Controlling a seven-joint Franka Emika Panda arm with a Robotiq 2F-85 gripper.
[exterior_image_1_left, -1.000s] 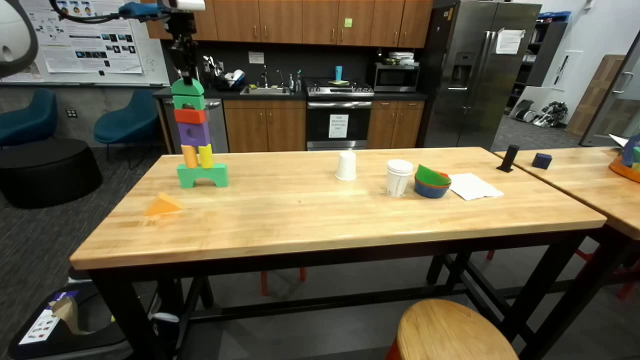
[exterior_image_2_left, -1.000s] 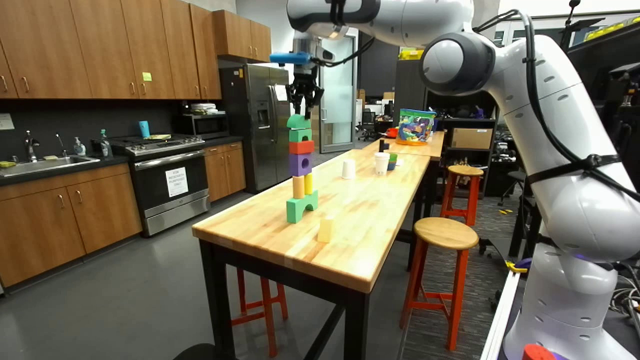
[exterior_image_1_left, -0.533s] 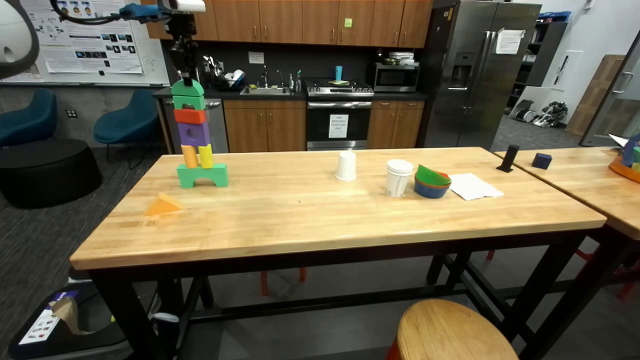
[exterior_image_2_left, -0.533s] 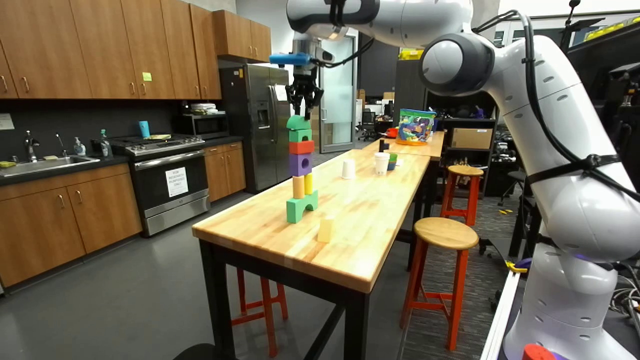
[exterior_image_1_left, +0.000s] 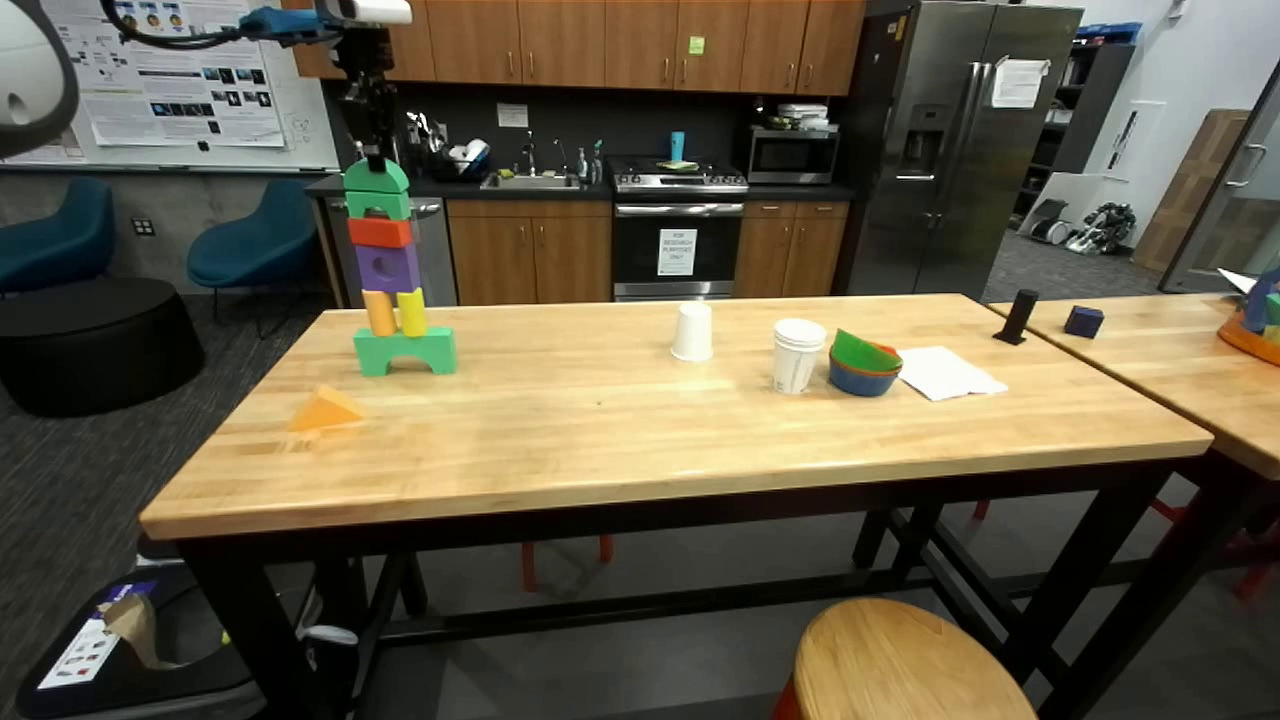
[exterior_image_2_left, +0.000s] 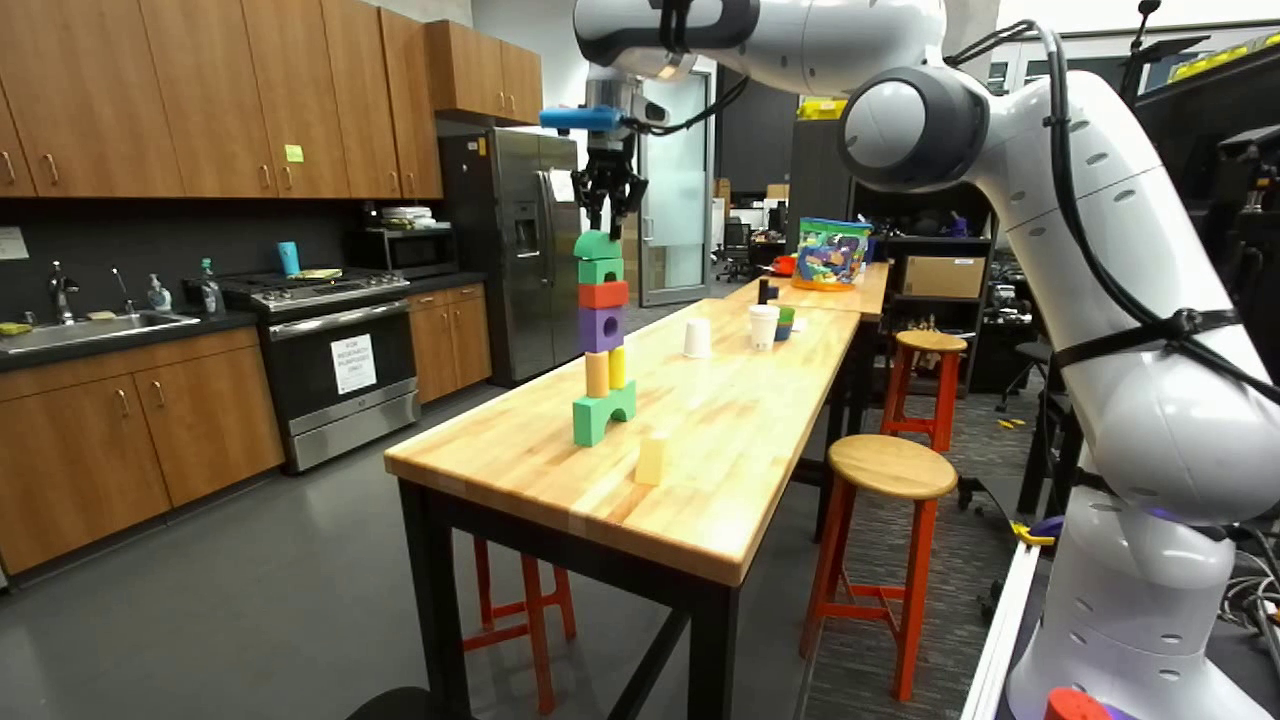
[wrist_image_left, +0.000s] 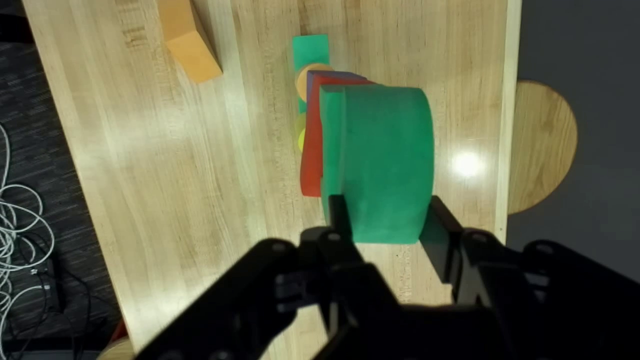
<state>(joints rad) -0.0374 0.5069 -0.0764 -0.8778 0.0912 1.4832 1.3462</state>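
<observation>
Surface = light wood table (exterior_image_1_left: 560, 440) on dark frame, grey floor (exterior_image_2_left: 250, 600) under; 2nd wood table (exterior_image_1_left: 1160, 345) at the end away from tower, dark blue block (exterior_image_1_left: 1084, 321) on it, black stand (exterior_image_1_left: 1017, 317) by the seam. Kitchen-type room: brown cabinets (exterior_image_1_left: 560, 40), sink (exterior_image_1_left: 532, 182), stove (exterior_image_1_left: 637, 240) w/ paper sign (exterior_image_1_left: 677, 252), microwave (exterior_image_1_left: 795, 157), steel fridge (exterior_image_1_left: 950, 170); in an exterior view also whiteboard (exterior_image_1_left: 298, 90), blue chair (exterior_image_1_left: 260, 240), black round seat (exterior_image_1_left: 95, 350). White robot arm (exterior_image_2_left: 1120, 330) reaches over, red-legged stool (exterior_image_2_left: 893, 467) beside table. Block tower (exterior_image_2_left: 595, 330) nr table end, bottom up: green arch (exterior_image_1_left: 405, 347), orange cyl (exterior_image_1_left: 380, 313) + yellow cyl (exterior_image_1_left: 411, 312) side by side, purple block (exterior_image_1_left: 403, 270) w/ hole, red block (exterior_image_1_left: 381, 232), small green arch (exterior_image_1_left: 378, 203). On top, flat side down, is green half-round block (wrist_image_left: 387, 165); gripper (wrist_image_left: 387, 215) points straight down, fingers pinching that block from both sides; can't tell if it bears fully on small green arch or sits just above. In the way: tower directly under gripper, mostly hidden by held block in wrist view. Orange triangle block (exterior_image_1_left: 327, 410) nr tower base, apart from it. Well apart down the table: upside-down white cup (exterior_image_1_left: 692, 333), 2nd white cup (exterior_image_1_left: 795, 357) just beside blue bowl (exterior_image_1_left: 862, 381) w/ green piece (exterior_image_1_left: 860, 352) tilted in it, paper sheet (exterior_image_1_left: 945, 373) next to bowl
</observation>
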